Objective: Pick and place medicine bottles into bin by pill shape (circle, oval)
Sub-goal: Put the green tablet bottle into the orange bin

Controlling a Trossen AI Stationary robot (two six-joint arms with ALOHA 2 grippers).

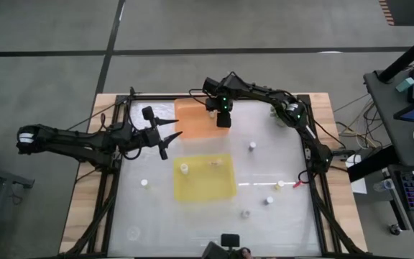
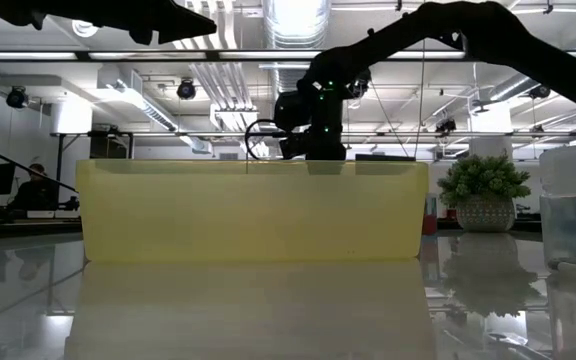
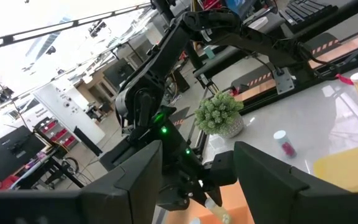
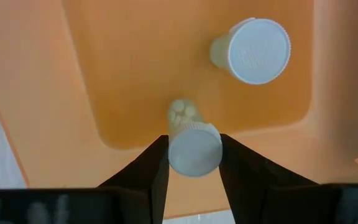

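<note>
Between right claw (image 4: 194,163) fingers: bottle (image 4: 193,144)

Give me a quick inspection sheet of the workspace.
Surface: glossy white table.
Job's things: orange bin holds one bottle; yellow bin holds two; others loose on the table.
Clutter: potted plant.
Grippers: right gripper over the orange bin, fingers at a second bottle; left gripper open, beside the orange bin.
Cables: along the table frame.
Surroundings: desk with keyboard; seated person far back.
</note>
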